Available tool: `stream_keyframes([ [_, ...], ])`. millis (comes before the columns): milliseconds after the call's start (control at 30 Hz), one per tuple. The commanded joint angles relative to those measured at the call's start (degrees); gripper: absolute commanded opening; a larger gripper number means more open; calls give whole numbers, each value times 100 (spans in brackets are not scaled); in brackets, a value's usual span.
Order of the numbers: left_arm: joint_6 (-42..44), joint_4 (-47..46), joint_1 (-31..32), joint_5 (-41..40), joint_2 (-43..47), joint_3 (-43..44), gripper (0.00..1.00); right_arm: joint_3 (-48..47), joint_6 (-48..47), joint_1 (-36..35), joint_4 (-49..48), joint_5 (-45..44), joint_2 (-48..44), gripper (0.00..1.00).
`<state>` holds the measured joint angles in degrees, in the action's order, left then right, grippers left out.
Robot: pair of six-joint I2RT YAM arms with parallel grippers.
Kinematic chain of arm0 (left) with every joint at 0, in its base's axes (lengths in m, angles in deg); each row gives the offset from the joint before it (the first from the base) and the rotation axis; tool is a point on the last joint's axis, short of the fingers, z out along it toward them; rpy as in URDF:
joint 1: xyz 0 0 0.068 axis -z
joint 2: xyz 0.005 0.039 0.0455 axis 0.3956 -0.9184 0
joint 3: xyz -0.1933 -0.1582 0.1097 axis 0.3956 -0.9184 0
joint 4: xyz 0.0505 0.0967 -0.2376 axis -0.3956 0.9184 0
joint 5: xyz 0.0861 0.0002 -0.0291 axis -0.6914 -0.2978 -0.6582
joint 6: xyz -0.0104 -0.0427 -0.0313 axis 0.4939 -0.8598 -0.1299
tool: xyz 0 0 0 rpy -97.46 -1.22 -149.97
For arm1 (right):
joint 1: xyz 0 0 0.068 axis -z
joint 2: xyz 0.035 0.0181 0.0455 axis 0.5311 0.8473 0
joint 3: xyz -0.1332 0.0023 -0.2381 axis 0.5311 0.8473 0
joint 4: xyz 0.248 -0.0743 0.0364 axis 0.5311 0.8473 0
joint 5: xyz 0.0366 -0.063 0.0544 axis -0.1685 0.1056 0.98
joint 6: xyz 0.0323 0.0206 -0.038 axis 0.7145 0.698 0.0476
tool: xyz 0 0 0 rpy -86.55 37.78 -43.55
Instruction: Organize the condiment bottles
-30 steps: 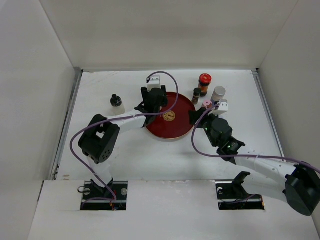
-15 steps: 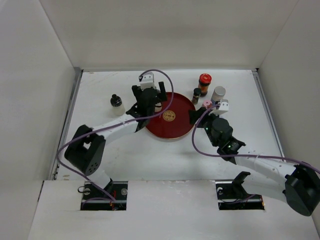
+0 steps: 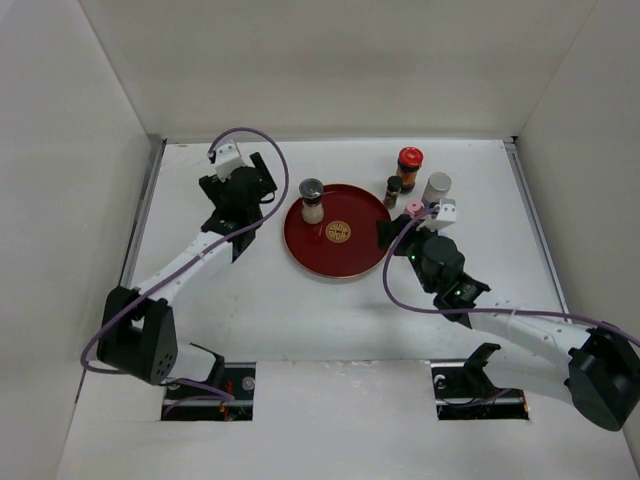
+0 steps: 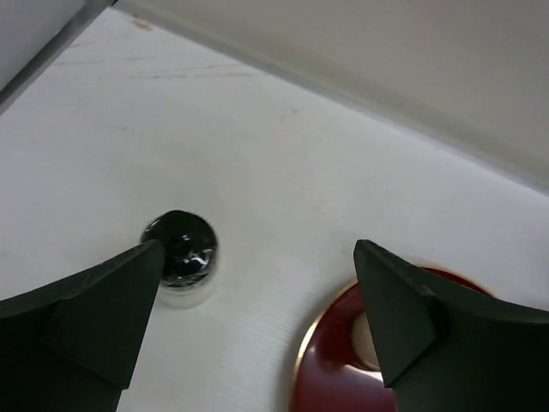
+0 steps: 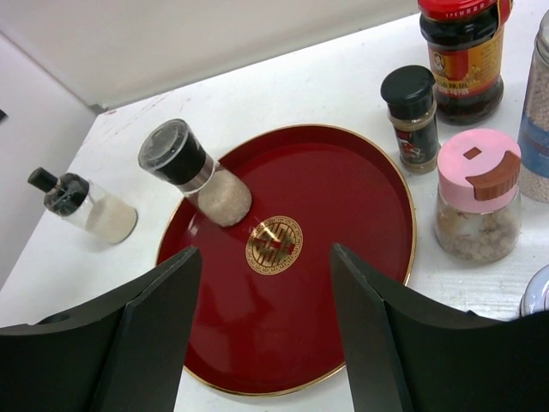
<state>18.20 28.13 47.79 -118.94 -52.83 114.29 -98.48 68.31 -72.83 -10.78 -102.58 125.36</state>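
Note:
The red tray (image 3: pixel 345 250) holds one condiment bottle, a dark-capped grinder (image 3: pixel 311 200) upright on its far left part. My left gripper (image 3: pixel 243 195) hangs open left of the tray. Between its fingers (image 4: pixel 257 257) is bare table, with a black-capped pale bottle (image 4: pixel 180 257) by the left finger and the tray rim (image 4: pixel 330 360) by the right. My right gripper (image 3: pixel 388 235) is open and empty at the tray's right edge, facing across the tray (image 5: pixel 264 253). Beside it stand a pink-capped jar (image 5: pixel 476 193), a small black-capped shaker (image 5: pixel 410 116) and a red-capped dark jar (image 5: pixel 463 51).
A white-capped bottle (image 3: pixel 436 187) stands right of the shaker. White walls close the table at the back and both sides. In the right wrist view the black-capped bottle (image 5: pixel 81 206) stands left of the tray, near the left wall.
My left gripper opened and let go of the grinder, which stays upright on the tray. It then swung left to the black-capped bottle. My right gripper opened a little wider without moving.

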Motion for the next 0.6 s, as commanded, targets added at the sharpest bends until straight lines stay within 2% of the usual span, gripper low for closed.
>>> stream_keyframes([
  [0,-166,314,-238,-15,-399,14,93,-53,22,19,-341,-11,55,69],
  [267,-157,331,-564,29,-1340,471,89,-36,13,19,-341,-11,47,70],
  [567,-113,129,-669,-200,-1595,472,82,-62,31,19,-332,-11,152,70],
])
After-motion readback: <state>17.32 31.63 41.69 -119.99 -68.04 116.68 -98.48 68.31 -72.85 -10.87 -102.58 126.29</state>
